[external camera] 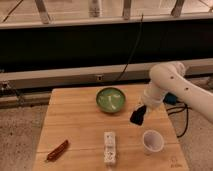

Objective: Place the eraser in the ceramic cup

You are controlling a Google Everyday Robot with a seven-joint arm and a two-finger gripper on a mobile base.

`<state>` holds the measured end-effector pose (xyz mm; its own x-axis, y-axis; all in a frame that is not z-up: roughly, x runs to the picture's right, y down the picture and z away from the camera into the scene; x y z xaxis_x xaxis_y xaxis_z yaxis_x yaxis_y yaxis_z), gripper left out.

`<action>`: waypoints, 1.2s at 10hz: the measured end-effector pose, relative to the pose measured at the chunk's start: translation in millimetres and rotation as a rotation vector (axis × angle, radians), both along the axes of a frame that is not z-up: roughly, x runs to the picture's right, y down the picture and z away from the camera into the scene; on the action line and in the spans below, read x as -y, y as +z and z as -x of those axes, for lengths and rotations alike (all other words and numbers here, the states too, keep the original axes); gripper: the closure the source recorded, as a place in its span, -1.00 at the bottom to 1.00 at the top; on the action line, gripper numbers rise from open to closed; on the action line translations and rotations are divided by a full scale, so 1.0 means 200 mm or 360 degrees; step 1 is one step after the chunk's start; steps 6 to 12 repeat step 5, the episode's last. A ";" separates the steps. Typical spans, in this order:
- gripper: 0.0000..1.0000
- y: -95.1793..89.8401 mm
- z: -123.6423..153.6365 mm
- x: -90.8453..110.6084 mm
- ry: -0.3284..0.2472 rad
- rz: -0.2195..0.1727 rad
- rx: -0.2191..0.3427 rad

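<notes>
The eraser (136,116), a small flat black block, hangs tilted above the table, and my gripper (142,108) at the end of the white arm is shut on its upper end. The eraser sits just right of the green bowl and up-left of the ceramic cup (152,141). This small white cup stands upright near the table's front right corner with nothing visible inside it.
A green bowl (111,99) with pale bits inside stands at the back middle of the wooden table (75,120). Near the front edge lies a long white ridged block (109,147), and a red-brown object (57,150) rests at the front left. Black cables hang behind.
</notes>
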<state>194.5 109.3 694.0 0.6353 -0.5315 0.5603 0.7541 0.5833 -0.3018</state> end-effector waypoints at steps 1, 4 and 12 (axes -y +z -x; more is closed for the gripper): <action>0.95 -0.02 -0.02 -0.02 0.0009 0.0000 -0.0003; 0.95 -0.02 -0.05 -0.05 0.0019 -0.0005 0.0003; 0.95 -0.04 -0.06 -0.09 0.0024 -0.0004 -0.0001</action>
